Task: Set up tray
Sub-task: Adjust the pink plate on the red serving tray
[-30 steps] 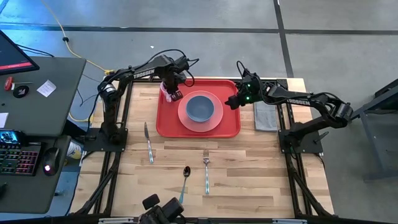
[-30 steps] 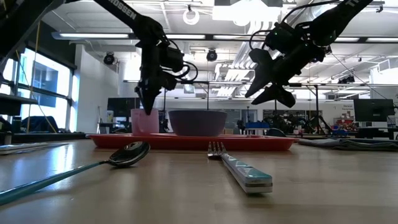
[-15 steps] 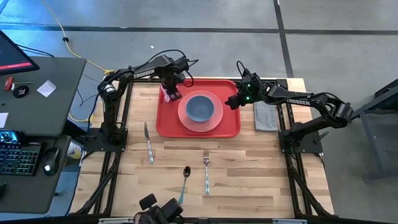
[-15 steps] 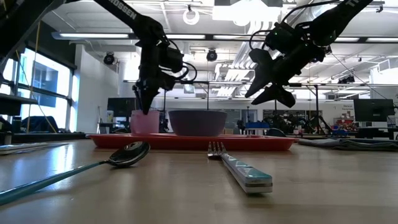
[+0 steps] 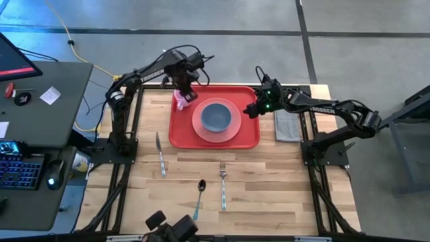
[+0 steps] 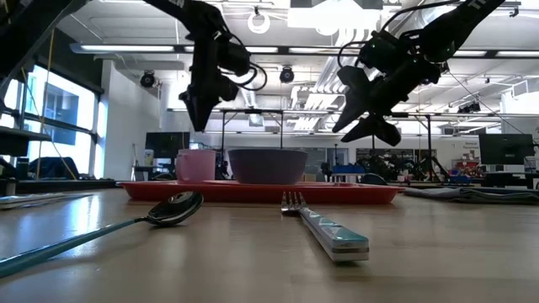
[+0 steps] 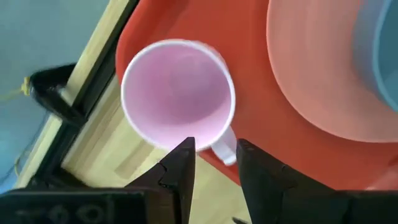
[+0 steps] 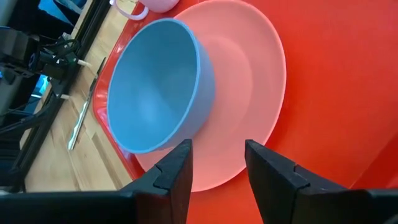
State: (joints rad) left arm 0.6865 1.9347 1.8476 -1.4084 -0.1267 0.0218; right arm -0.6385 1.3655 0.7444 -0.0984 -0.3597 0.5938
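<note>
Nearest the front edge of the wooden surface [image 5: 269, 195] lie a spoon [image 5: 199, 190] and a fork [image 5: 222, 183], with a knife [image 5: 160, 153] off to the left — all three on bare wood, none on the tray. Beyond them sits the tray [image 5: 248, 138], red and wide, square to the surface toward its far side, carrying a pink plate [image 5: 232, 130] with a blue bowl [image 5: 216, 115] on it and a pink cup [image 5: 179, 101] in its far left corner. The left tool [image 5: 187, 94] hangs above the cup, clear of it, its fingers [image 7: 180, 171] a little apart and holding nothing; the cup stands upright on its own. The right tool [image 5: 251, 109] hovers over the tray's right side near the plate, part open and empty too. Past the tray's right end a grey folded cloth [image 5: 287, 126] lies on the wood. The tray looks like stiff, smooth plastic, light by itself but now loaded with loose dishes that could slide — if it must be shifted, its shallow raised rim at a short end seems the place to pinch, kept level and moved slowly. The cutlery is thin and lies flat, so it will likely be awkward to pick up.
</note>
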